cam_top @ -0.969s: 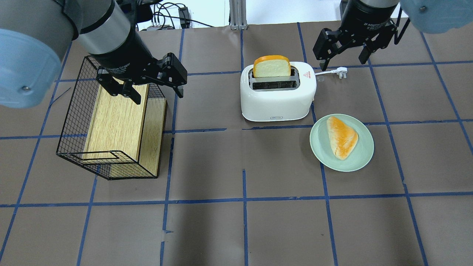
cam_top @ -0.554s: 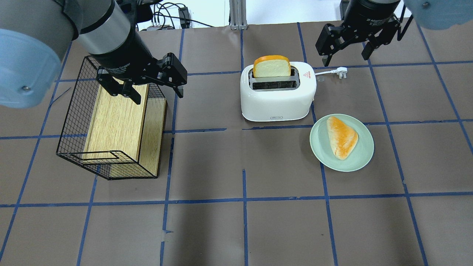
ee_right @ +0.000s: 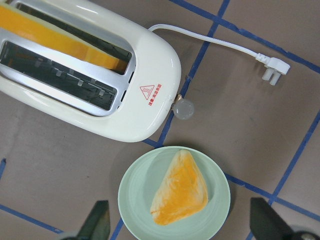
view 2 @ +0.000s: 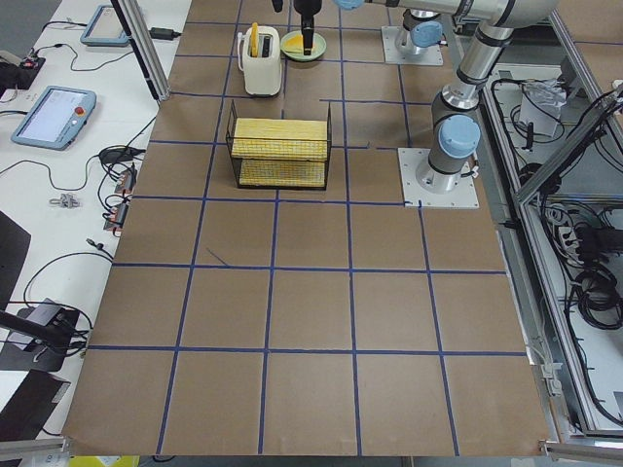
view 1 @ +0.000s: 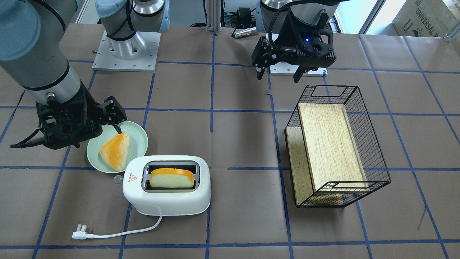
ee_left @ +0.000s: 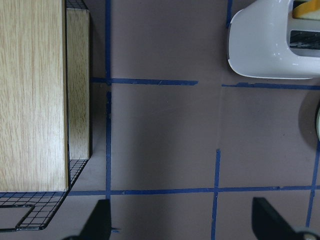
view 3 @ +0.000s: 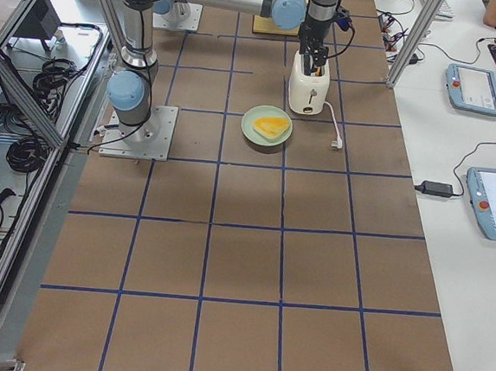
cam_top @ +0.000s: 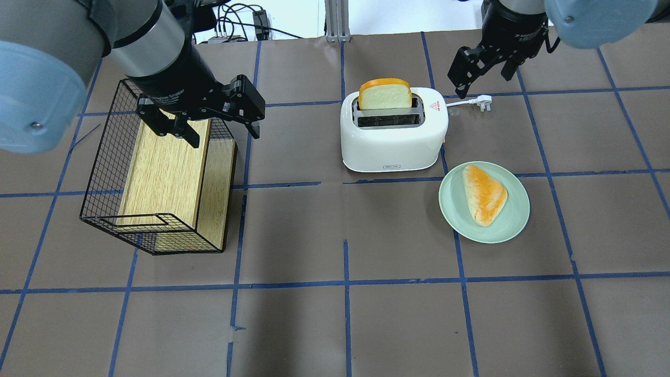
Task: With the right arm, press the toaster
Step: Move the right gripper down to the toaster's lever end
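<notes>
- The table (view 2: 311, 292) is covered in brown sheet, ruled into squares by blue tape.
- Along one long side of the table runs a white bench (view 2: 39, 185) with a screened handset (view 2: 54, 115) and loose cables on it.
- A grey aluminium post (view 2: 136, 44) rises between table and bench.
- On the table's other long side, black cables (view 2: 594, 248) lie on a grey floor (view 2: 608, 379).
- A cardboard box (view 1: 427, 16) stands beyond one table corner.
- The light is even, and the shadows on the table are soft.
</notes>
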